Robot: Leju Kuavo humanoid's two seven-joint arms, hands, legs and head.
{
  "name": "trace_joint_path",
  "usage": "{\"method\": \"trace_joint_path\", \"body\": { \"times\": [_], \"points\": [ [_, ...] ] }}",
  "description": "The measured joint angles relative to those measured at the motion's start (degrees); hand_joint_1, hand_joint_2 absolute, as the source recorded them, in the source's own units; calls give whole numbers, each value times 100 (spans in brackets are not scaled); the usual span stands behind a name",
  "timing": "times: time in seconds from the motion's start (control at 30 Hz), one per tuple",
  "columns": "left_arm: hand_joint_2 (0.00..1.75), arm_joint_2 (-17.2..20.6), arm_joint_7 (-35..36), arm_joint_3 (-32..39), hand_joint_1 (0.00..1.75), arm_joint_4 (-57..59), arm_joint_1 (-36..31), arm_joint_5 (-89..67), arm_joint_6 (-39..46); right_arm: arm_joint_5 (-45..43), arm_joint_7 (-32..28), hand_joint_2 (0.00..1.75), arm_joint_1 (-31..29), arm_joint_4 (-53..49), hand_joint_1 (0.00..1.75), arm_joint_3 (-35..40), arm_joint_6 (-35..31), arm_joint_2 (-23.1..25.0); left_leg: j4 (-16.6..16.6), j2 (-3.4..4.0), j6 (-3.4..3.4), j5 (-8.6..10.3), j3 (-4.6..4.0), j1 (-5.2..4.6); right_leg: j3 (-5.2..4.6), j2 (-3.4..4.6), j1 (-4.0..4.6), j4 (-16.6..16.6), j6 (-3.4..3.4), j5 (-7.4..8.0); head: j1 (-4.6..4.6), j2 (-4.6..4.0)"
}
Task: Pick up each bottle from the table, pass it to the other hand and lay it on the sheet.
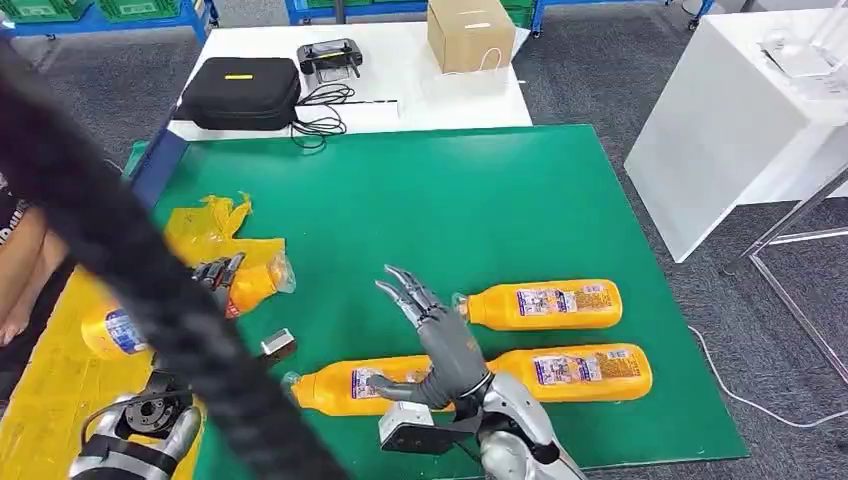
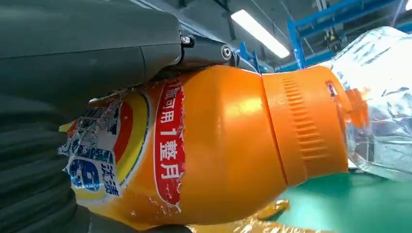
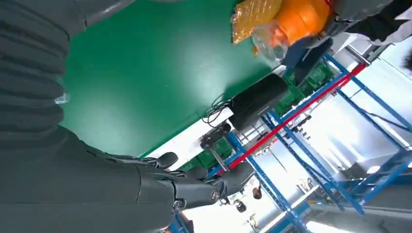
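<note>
My left hand (image 1: 215,274) grips an orange bottle (image 1: 255,285) with a clear cap, holding it on its side above the yellow sheet (image 1: 60,385) at the table's left. Up close, the bottle (image 2: 218,145) shows a torn red and blue label under the left hand (image 2: 73,53). My right hand (image 1: 432,335) is open with fingers spread, hovering over the neck end of a lying bottle (image 1: 345,388). Two more orange bottles (image 1: 545,305) (image 1: 575,370) lie on the green mat (image 1: 450,200). The right hand (image 3: 97,189) holds nothing, and the held bottle (image 3: 301,17) shows far off.
A thick black cable (image 1: 130,270) crosses the left of the head view, blurred. Behind the mat stand a black case (image 1: 243,92), a controller (image 1: 330,58) and a cardboard box (image 1: 465,35). A white table (image 1: 740,130) is on the right. A person's arm (image 1: 20,270) is at the left edge.
</note>
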Motion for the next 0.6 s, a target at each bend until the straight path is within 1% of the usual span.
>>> {"method": "trace_joint_path", "body": {
  "times": [0.1, 0.13, 0.2, 0.27, 0.33, 0.47, 0.5, 0.53, 0.6],
  "points": [
    [175, 81, 238, -190, 175, 488, -232, 0, -501, 133, 109, 175, -94, 18, 0, 90, 185, -81, -1, -1, 0, -1, -3, 1, -2, 0, 1, 0, 0, 0, -2, 0],
    [175, 103, 304, -319, 175, 903, -403, 0, -568, 212, 153, 175, -195, 59, 0, 177, 324, -125, -1, 0, 0, -1, -3, 1, -4, 0, 0, 0, 0, 0, -2, 0],
    [175, 90, 308, -415, 175, 1650, -679, 65, -457, 275, 207, 175, -348, 155, 0, 323, 443, -183, -1, 1, -3, 5, -2, 3, -4, 0, 1, 0, -2, 1, -2, 0],
    [175, 55, 282, -415, 175, 2245, -903, 269, -343, 302, 234, 175, -453, 232, 0, 439, 509, -234, -1, 1, -2, 10, -2, 4, -6, 0, 1, 0, -17, 12, -2, 0],
    [175, -18, 240, -367, 175, 2842, -1217, 503, -155, 326, 286, 175, -553, 343, 0, 566, 566, -300, -1, -6, -3, 14, -2, 3, 0, -6, 2, 1, -17, 12, -2, 0],
    [175, -125, 269, -245, 175, 3390, -1486, 638, 48, 376, 398, 175, -689, 516, 0, 743, 682, -385, -1, -3, -2, 14, -1, 1, 1, -5, 1, 1, -14, 14, -2, 0],
    [175, -146, 269, -214, 93, 3472, -1522, 671, 76, 387, 417, 175, -713, 555, 0, 778, 699, -406, -1, -3, -2, 14, -1, 1, 1, -5, 1, 1, -14, 14, -2, 0],
    [175, -197, 269, -153, 23, 3661, -1601, 689, 125, 415, 435, 175, -780, 662, 0, 857, 745, -459, 0, -5, -1, 15, -1, 1, 1, -5, 1, 1, -12, 16, -2, 0],
    [175, -227, 258, -96, 23, 3775, -1652, 710, 182, 417, 446, 175, -825, 741, 0, 923, 750, -498, 0, -5, 0, 16, -1, 1, 2, -6, 1, 1, -12, 16, -2, 0]
  ]
}}
